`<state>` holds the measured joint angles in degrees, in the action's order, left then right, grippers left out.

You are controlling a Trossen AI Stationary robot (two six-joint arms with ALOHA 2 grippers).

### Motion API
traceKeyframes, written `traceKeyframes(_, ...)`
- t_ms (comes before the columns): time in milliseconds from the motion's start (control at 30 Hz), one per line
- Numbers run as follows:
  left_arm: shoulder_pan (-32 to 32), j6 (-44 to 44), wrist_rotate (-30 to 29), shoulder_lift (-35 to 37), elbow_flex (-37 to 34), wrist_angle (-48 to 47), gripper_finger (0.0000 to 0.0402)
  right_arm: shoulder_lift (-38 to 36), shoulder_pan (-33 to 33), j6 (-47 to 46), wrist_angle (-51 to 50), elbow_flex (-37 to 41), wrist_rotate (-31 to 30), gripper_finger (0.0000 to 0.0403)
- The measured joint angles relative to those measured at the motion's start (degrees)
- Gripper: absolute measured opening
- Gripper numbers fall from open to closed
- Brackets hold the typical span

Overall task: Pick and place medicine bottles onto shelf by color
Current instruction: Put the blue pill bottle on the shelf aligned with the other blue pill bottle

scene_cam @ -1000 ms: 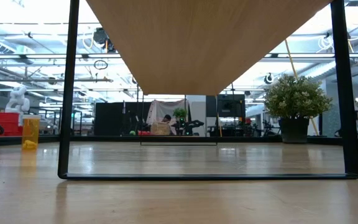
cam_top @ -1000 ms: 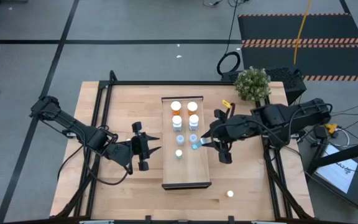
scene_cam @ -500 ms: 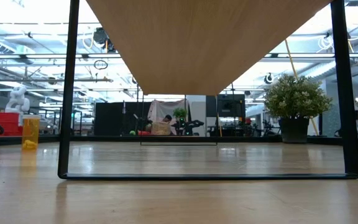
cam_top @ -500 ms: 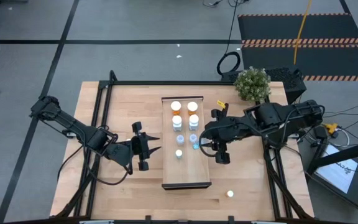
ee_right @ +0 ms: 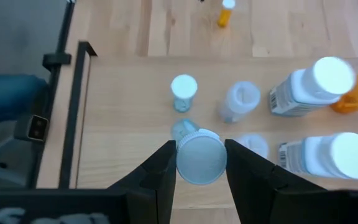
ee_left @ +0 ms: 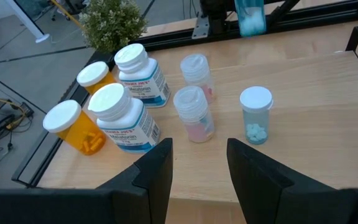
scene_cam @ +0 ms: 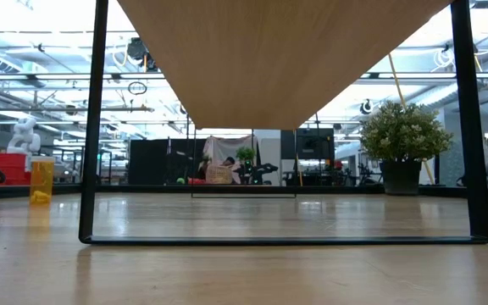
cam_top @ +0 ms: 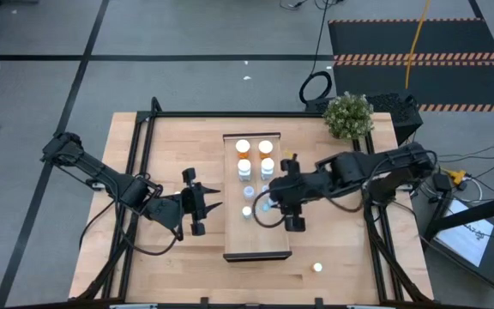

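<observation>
The light-wood shelf (cam_top: 274, 236) stands in the middle of the table. On it are two orange bottles (cam_top: 243, 147), two white ones (cam_top: 268, 165), two clear ones (ee_left: 191, 112) and a blue-grey one (ee_left: 255, 115), all upright on their bases. My right gripper (cam_top: 267, 206) hangs over the shelf, shut on another blue-grey bottle (ee_right: 201, 157). My left gripper (cam_top: 217, 199) waits open just left of the shelf, nothing between its fingers (ee_left: 157, 171). My right gripper pinches the blue-grey bottle between its two fingers, which sit on opposite sides at its white cap (ee_right: 185, 163). The fingers slant down from the table's right side. The bottle is upright, cap up, and lifted clear above the shelf (ee_left: 250, 15).
One white-capped bottle (cam_top: 317, 267) stands on the table near the front right. An orange bottle (ee_right: 227, 12) stands on the table beyond the shelf's left side. A potted plant (cam_top: 348, 115) sits at the far right corner. The shelf's near third is bare wood.
My right gripper has carried the blue-grey bottle toward the table's left edge, farther over the shelf, sinking a little and tipping to point more steeply down. The bottle stays clear of the shelf. The bottles on the shelf have not moved.
</observation>
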<state>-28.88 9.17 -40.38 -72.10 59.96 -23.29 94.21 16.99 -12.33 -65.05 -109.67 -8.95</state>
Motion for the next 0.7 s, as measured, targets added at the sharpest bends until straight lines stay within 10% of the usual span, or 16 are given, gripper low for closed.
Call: traceKeyframes(700, -0.02, 0.02, 0.00, 0.00, 0.00, 0.63, 0.0154, 8.79, 0.00, 1.50, -3.99, 0.00, 0.16, 0.0120)
